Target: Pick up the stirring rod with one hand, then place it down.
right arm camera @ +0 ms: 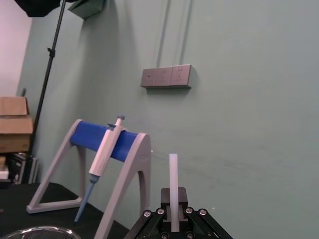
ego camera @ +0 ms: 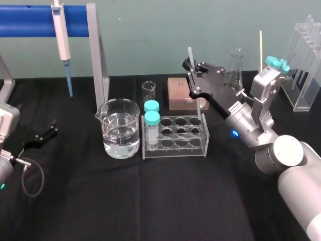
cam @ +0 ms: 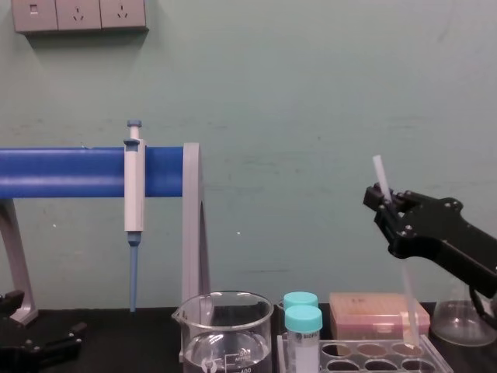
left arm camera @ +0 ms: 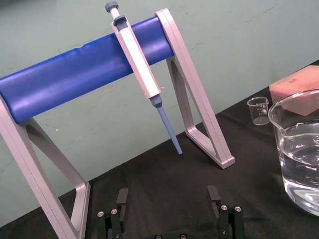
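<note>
My right gripper [ego camera: 193,69] is shut on the stirring rod [ego camera: 190,55], a thin translucent whitish stick held nearly upright in the air above the back of the tube rack. In the chest view the stirring rod [cam: 379,172] sticks up out of the right gripper [cam: 382,203], and its lower end hangs down toward the rack. The right wrist view shows the stirring rod [right arm camera: 173,184] pinched between the fingers [right arm camera: 164,215]. My left gripper [ego camera: 46,132] rests open and empty on the table at the far left, with its fingers [left arm camera: 122,196] spread wide.
A clear tube rack [ego camera: 175,149] holds two teal-capped tubes [ego camera: 152,120]. A beaker of water [ego camera: 119,128] stands to its left. Behind are a small beaker [ego camera: 149,90], a pink box [ego camera: 183,93], a flask [ego camera: 235,63] and a clear stand [ego camera: 306,65]. A pipette [ego camera: 61,30] hangs on the blue-barred frame [ego camera: 30,20].
</note>
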You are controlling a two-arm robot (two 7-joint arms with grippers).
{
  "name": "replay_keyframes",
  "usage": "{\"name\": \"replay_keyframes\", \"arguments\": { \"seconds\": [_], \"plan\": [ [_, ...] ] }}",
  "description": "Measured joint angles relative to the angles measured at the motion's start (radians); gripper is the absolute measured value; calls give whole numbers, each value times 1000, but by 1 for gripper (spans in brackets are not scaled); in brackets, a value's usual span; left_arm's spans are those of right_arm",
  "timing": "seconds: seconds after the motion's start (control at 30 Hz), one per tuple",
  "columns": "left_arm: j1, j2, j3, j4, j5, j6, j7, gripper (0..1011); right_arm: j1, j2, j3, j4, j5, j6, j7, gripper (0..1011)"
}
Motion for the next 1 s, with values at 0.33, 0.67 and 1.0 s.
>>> {"name": "replay_keyframes", "arguments": {
  "seconds": [0.33, 0.67, 1.0],
  "plan": [
    [0, 0, 0, 0, 0, 0, 0, 1000, 34, -10, -18, 62, 32, -13, 60, 72],
    [0, 0, 0, 0, 0, 0, 0, 1000, 43, -13, -23, 93, 41, -13, 69, 72],
    [0, 0, 0, 0, 0, 0, 0, 1000, 65, -21, -25, 149, 71, -13, 110, 72]
  ]
}}
